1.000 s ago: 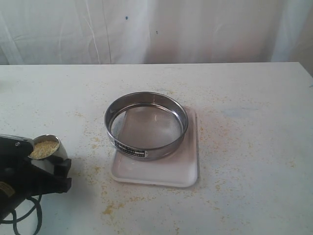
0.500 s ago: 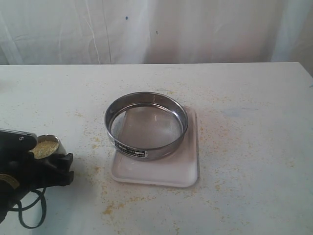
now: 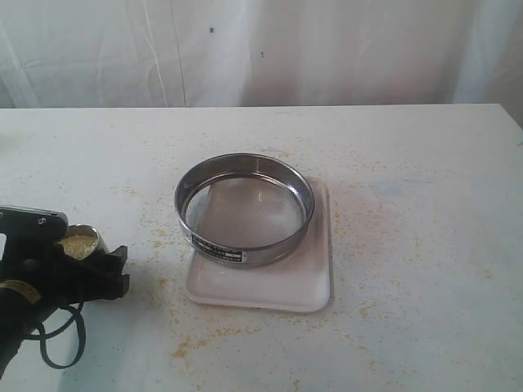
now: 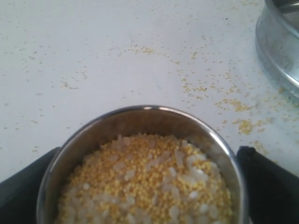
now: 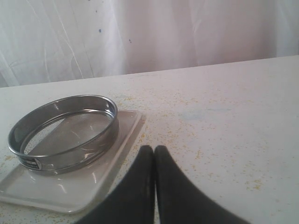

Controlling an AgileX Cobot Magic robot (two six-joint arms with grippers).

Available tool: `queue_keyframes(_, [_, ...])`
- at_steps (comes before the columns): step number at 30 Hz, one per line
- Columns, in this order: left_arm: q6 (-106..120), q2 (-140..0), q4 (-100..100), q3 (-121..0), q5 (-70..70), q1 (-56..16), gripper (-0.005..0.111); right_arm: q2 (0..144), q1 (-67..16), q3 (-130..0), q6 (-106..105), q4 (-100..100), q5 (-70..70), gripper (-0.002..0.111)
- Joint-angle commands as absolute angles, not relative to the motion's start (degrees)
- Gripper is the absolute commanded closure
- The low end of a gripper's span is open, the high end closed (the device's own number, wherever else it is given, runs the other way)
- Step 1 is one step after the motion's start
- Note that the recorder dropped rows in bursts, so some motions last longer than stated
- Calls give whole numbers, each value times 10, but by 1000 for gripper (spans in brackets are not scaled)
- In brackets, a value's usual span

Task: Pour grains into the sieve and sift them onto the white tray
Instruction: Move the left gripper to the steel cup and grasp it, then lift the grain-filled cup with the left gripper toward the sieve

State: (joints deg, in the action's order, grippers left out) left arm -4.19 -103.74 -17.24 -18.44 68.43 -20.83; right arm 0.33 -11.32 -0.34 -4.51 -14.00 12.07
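Wide round steel sieve on flat white plastic tray blocks table centre; speckled white tabletop right of them lies open.

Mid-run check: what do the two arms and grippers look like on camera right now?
The left gripper is matte black and blocky, with a black plate on top, a round brass-coloured disc on its side and a black cable looping underneath. The right gripper shows only in its wrist view: two smooth black fingers tapering to rounded tips. No lettering is legible.
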Motion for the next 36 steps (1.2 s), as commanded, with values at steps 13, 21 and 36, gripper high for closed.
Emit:
queue_keyframes(13, [-54, -1036, -213, -184, 685, -207, 13, 0, -115, 0, -43, -135, 117, 108])
queue_keyframes(21, [-74, -1069, -214, -184, 687, -207, 31, 0, -115, 0, -43, -135, 117, 108])
queue_keyframes(36, [-76, -1073, -160, -184, 700, -207, 107, 0, -115, 0, -43, -135, 117, 108])
